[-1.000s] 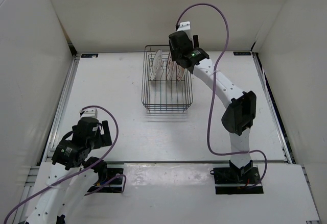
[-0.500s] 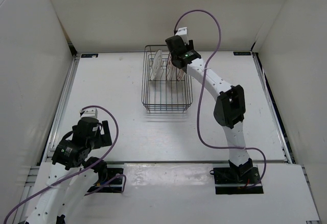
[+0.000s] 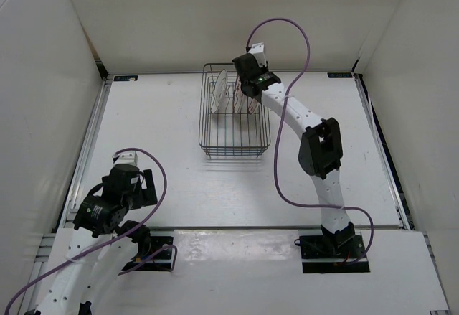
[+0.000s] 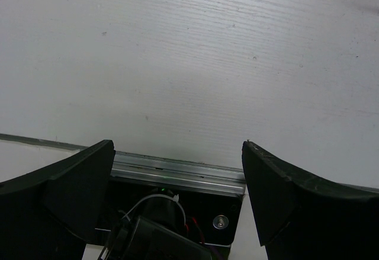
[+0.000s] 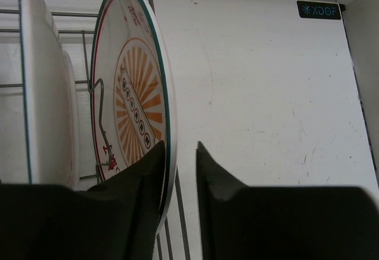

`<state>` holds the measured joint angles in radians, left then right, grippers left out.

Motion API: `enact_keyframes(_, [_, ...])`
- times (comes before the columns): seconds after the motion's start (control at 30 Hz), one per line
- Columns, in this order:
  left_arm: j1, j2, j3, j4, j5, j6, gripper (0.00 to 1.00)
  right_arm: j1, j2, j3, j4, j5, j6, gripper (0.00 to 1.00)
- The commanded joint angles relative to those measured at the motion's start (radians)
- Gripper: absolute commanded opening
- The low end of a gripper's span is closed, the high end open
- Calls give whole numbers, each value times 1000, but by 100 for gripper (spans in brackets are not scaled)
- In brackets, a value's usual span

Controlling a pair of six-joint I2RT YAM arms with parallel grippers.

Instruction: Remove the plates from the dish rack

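Rightmost sunburst plate (image 5: 133, 94) upright in dish rack (image 3: 234, 150), far centre; right pincer (image 5: 179, 146) astride its rim, jaws narrow, gap visible on one side, not yet clamped; left pincer (image 4: 177, 147) wide open, near left, well apart.

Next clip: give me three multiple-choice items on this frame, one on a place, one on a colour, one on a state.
1. Where are the plates?
A) on edge in the dish rack, at its far end
B) lying flat outside it
C) none in view

2. The plate at the right gripper has a sunburst coloured:
A) blue
B) orange
C) green

3. The left gripper has its jaws:
A) shut on a plate
B) shut on a wire
C) open, empty

Answers: 1 A, the top view shows them standing inside it. 2 B, the right wrist view shows orange rays. 3 C, nothing is held between them.
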<state>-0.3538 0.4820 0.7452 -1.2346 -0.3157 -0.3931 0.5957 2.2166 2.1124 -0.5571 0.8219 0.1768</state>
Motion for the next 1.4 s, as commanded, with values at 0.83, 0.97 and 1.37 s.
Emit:
enact_keyframes(0.83, [-4,15,14,1,-14,-7,100,79,-156,72,415,385,-368,0])
enact_keyframes(0.97, [-2,17,14,10,-17,-7,100,73,-263,37,461,434,-404,0])
enact_keyframes(1.37, [-10,29,13,-2,-22,-13,100,-275,-896,-770,119,-136,387,0])
